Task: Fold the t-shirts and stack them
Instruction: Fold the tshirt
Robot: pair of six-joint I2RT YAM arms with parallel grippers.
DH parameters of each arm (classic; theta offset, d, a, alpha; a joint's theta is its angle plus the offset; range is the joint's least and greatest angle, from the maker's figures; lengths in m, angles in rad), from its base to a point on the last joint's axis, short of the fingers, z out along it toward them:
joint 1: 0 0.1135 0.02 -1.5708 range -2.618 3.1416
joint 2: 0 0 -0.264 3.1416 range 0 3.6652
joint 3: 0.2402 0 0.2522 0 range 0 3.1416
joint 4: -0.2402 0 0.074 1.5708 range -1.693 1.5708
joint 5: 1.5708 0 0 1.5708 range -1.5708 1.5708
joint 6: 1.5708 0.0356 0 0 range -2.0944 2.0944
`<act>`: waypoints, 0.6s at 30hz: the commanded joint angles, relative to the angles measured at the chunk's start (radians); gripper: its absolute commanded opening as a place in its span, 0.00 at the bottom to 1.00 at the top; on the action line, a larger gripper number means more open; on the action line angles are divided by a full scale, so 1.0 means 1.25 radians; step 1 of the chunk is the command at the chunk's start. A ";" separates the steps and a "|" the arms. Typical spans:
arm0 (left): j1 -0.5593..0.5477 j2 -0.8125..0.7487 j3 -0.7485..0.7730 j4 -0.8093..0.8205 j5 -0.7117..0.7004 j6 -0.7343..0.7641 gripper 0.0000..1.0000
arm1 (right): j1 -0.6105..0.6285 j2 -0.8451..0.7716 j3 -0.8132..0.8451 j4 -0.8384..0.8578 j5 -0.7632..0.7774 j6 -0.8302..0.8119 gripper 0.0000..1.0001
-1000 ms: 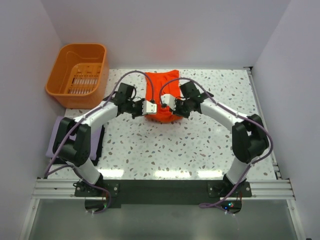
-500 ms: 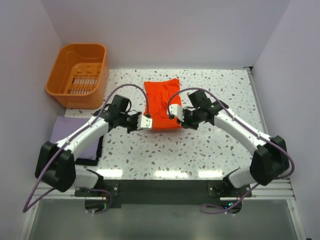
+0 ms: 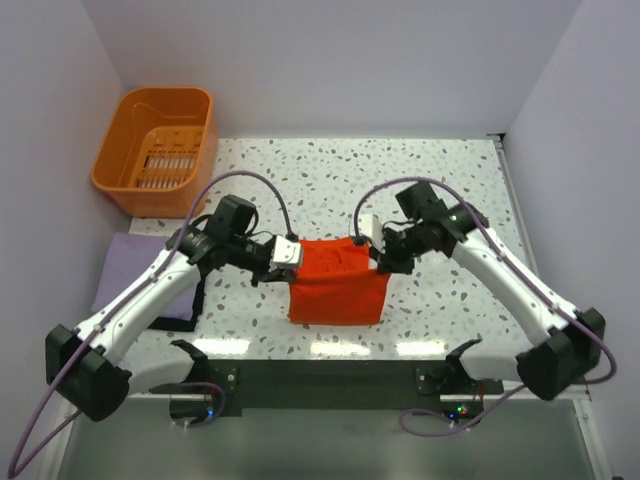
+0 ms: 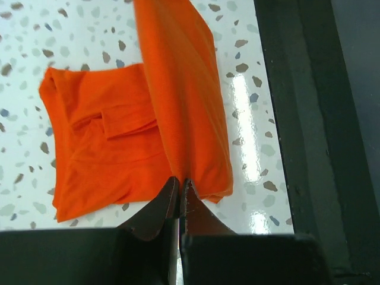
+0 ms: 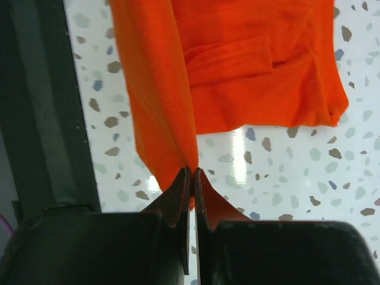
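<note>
We hold the orange shirt (image 3: 337,285) between both claws, and each claw is closed on the cloth. The left claw (image 3: 287,252) pinches the shirt's corner at 9 o'clock and the right claw (image 3: 377,250) pinches the corner at 3 o'clock. In both wrist views the two fingers press together with only a thin fold of orange cloth between them.

The two claws stand at about the same height and apart from each other, so the held edge is stretched straight between them. We think this is the reason for the grip: a tight, level edge lets the cloth come down as a flat rectangle and not as a heap. From the held edge one layer hangs down. In the wrist views another part of the shirt lies on the table (image 3: 450,180), with a sleeve folded on it. We judge that a fold is in progress and is not yet pressed flat.

The orange shirt is near the middle of the table, toward 6 o'clock. Its lower edge is near the black rail (image 3: 330,375) at the table's near edge, so little room is left there for laying the cloth.

The purple shirt (image 3: 128,262) lies at 9 o'clock, partly under the left arm and well apart from the orange one. For stacking, that arm's position needs care. The orange basket (image 3: 150,200) stands at 10 o'clock, well apart and not in the way.
</note>
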 commanded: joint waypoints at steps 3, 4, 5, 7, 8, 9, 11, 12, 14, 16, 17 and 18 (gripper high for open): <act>0.064 0.171 0.088 0.004 -0.001 0.032 0.00 | -0.106 0.221 0.158 -0.062 -0.047 -0.131 0.00; 0.091 0.223 0.102 0.005 0.002 0.059 0.00 | -0.112 0.247 0.177 -0.078 -0.052 -0.145 0.00; 0.102 0.250 0.114 0.007 0.004 0.073 0.00 | -0.114 0.296 0.192 -0.082 -0.053 -0.168 0.00; 0.135 0.325 0.157 0.012 0.010 0.094 0.00 | -0.124 0.337 0.235 -0.088 -0.058 -0.183 0.00; 0.144 0.351 0.172 0.015 0.014 0.099 0.00 | -0.127 0.381 0.249 -0.090 -0.059 -0.189 0.00; 0.150 0.375 0.202 0.010 0.017 0.102 0.00 | -0.130 0.400 0.279 -0.090 -0.062 -0.192 0.00; 0.161 0.439 0.230 -0.009 0.018 0.130 0.00 | -0.133 0.444 0.310 -0.098 -0.064 -0.197 0.00; 0.161 0.453 0.242 -0.005 0.013 0.134 0.00 | -0.135 0.486 0.343 -0.101 -0.064 -0.197 0.00; 0.164 0.486 0.249 0.011 0.009 0.144 0.00 | -0.140 0.525 0.375 -0.104 -0.064 -0.194 0.00; 0.165 0.519 0.254 0.041 0.001 0.137 0.00 | -0.146 0.582 0.422 -0.108 -0.064 -0.191 0.00; 0.166 0.531 0.257 0.051 -0.007 0.133 0.00 | -0.147 0.602 0.437 -0.108 -0.064 -0.189 0.00; 0.169 0.557 0.265 0.059 -0.015 0.123 0.00 | -0.150 0.631 0.456 -0.108 -0.059 -0.189 0.00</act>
